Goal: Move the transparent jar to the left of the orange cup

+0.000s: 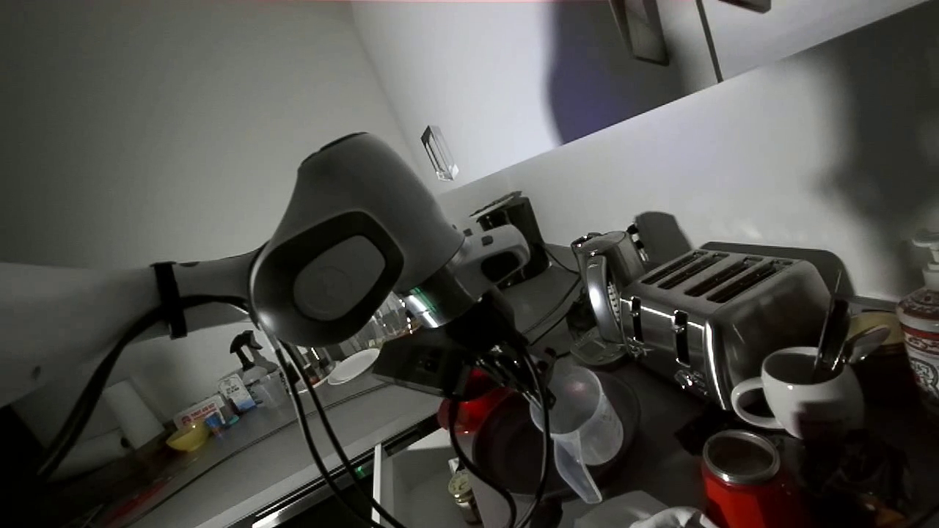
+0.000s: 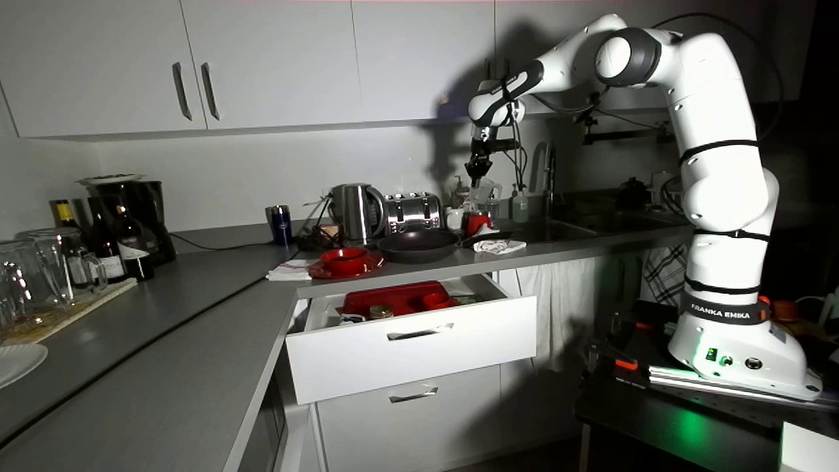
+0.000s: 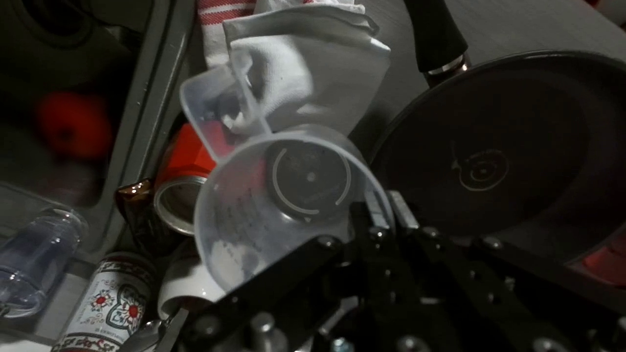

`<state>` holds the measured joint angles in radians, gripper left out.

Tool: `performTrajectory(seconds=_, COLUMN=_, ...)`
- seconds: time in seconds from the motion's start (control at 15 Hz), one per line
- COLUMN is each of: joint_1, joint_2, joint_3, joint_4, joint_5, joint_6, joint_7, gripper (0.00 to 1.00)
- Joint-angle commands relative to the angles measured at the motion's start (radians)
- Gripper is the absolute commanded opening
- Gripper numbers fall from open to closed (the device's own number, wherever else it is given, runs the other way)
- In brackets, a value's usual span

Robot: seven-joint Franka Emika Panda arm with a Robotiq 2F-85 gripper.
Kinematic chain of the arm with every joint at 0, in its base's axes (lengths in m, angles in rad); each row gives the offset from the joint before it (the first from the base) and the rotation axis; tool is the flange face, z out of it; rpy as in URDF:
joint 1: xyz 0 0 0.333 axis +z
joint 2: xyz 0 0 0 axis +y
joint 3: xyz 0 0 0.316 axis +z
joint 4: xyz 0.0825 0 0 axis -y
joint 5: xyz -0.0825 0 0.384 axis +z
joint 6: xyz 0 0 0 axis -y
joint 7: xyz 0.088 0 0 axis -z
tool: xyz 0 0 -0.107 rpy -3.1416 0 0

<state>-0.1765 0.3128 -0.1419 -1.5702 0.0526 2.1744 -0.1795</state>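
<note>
- Farthest left in an exterior view, the glasses (image 2: 49, 269) stand near dark bottles (image 2: 108, 246).
- The tumbler (image 2: 281, 226), dark blue, stands upright close to the wall (image 2: 262, 167).
- The bowl (image 2: 345, 262), red, sits on a red plate (image 2: 377, 263), with the kettle (image 2: 354, 213) behind.
- Below, the drawer (image 2: 413, 344) is pulled out and holds a red tray (image 2: 393, 298).
- The toaster (image 2: 411, 213) stands just right of the kettle; the pan (image 2: 419, 246) lies in front of it.
- The mug (image 1: 803, 411) comes next, with a spoon (image 1: 866, 341) leaning in it.
- The cup (image 1: 744, 484), orange with a metal rim, stands near the mug on the counter (image 2: 164, 354).
- The gripper (image 3: 390, 205) points down, its fingers pinching the wall of the jar (image 3: 288, 215) at the rim, one inside and one outside.
- The jar hangs above the counter, mouth up, handle on the side away from the fingers. In an exterior view the jar (image 2: 483, 193) shows above the cup; in the wrist view it is right of the cup, its handle partly covering it.
- The towel (image 2: 499, 246) lies right of the cup; the soap bottle (image 2: 520, 207) stands behind.
- Farthest right, the arm (image 2: 714, 98) bends over from its base (image 2: 741, 357).
</note>
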Motion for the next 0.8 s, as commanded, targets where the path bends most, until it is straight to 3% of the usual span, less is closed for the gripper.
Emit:
performTrajectory(seconds=0.0, joint_1=-0.015, joint_2=0.121, joint_3=-0.003, joint_4=0.161, joint_5=-0.011, joint_6=-0.075, joint_7=0.077, gripper=0.06)
performTrajectory(seconds=0.73, joint_1=-0.069, joint_2=0.329, joint_3=0.006, joint_4=0.413, joint_5=0.005, joint_6=-0.152, joint_7=0.149, gripper=0.06)
